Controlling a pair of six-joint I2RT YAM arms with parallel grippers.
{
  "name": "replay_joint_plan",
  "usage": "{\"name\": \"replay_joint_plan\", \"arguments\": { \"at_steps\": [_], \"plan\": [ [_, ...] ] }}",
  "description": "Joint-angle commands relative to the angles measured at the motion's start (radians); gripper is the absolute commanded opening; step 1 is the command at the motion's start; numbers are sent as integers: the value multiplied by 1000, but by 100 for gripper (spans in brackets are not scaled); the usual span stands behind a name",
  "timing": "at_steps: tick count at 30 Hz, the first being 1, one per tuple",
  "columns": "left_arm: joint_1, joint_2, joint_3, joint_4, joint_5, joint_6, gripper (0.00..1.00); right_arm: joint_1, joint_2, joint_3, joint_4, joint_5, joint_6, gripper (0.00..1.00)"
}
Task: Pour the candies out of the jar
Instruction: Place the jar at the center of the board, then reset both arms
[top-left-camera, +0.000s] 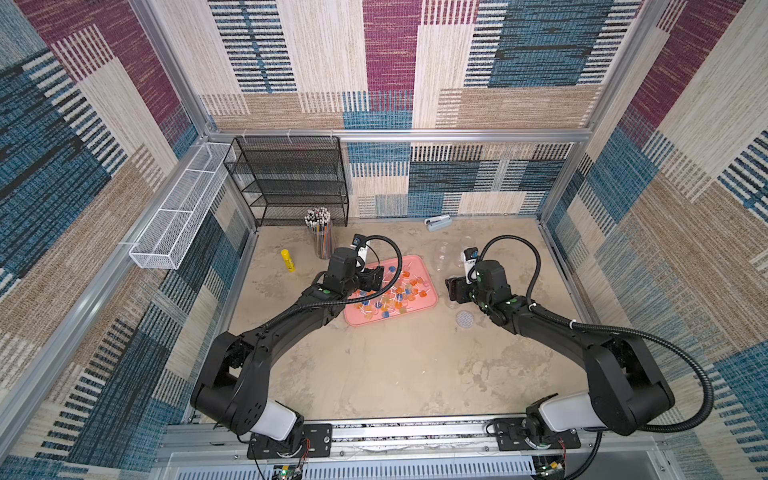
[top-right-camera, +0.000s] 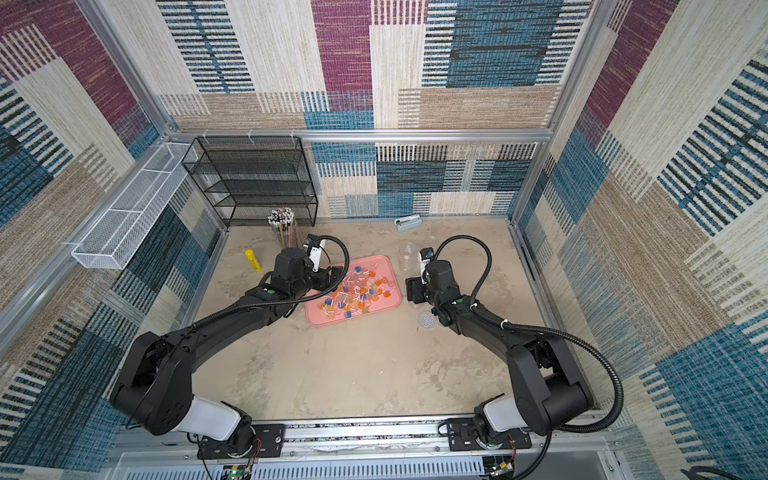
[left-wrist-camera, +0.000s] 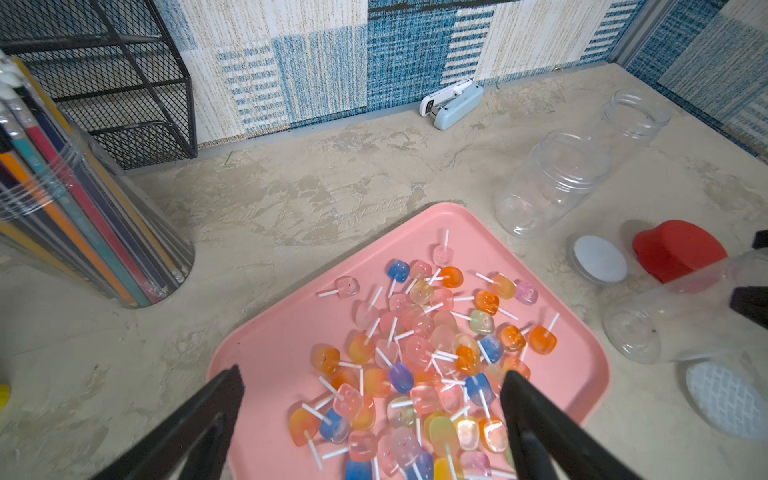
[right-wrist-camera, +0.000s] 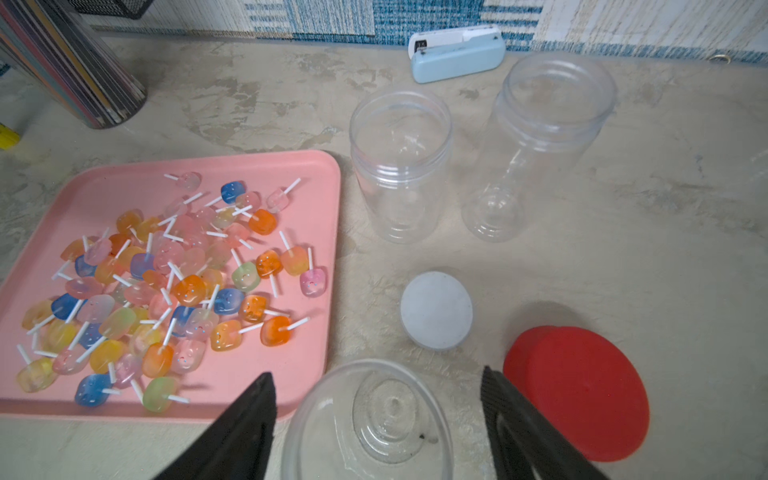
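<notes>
The candies (left-wrist-camera: 415, 353) lie heaped on the pink tray (left-wrist-camera: 270, 332), with none visible off it. The clear jar (right-wrist-camera: 374, 424) looks empty and appears to stand upright on the worktop (right-wrist-camera: 665, 208) just beside the tray, its base showing between the jaws in the right wrist view. The right tool (right-wrist-camera: 376, 374) straddles the jar with its jaws apart and a gap on each side, so it grips nothing. The left tool (left-wrist-camera: 370, 372) hangs over the tray, above one end of the heap, with its jaws spread wide and empty.

The pour itself looks done, and the step in hand seems to be letting go of the jar and drawing clear. To do that well, the right tool should open its jaws fully before any retreat, then back straight off the jar with no sideways sweep. A light, round jar standing upright is likely to tip over if a finger brushes it. A nudge could knock it against the tray's rim, or push it onto the red lid (right-wrist-camera: 582, 390), which lies farther from the tray than the jar. The left tool should rise straight up from the tray so its fingers do not rake candies over the rim.
</notes>
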Motion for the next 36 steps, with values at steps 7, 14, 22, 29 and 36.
{"name": "replay_joint_plan", "arguments": {
  "at_steps": [7, 14, 22, 29, 36],
  "plan": [
    [104, -135, -75, 86, -92, 28, 99, -138, -141, 78, 30, -122, 85, 91],
    [182, -179, -180, 163, -334, 68, 99, -258, -124, -21, 220, 62, 44, 95],
    [211, -180, -357, 311, -580, 129, 99, -393, 16, -205, 535, 78, 10, 97],
    [278, -39, -465, 527, -393, 150, 99, -398, 52, -342, 794, 49, -95, 99],
    [424, 15, -546, 680, -27, 109, 99, -398, 88, -505, 1090, 22, -103, 100]
  ]
}}
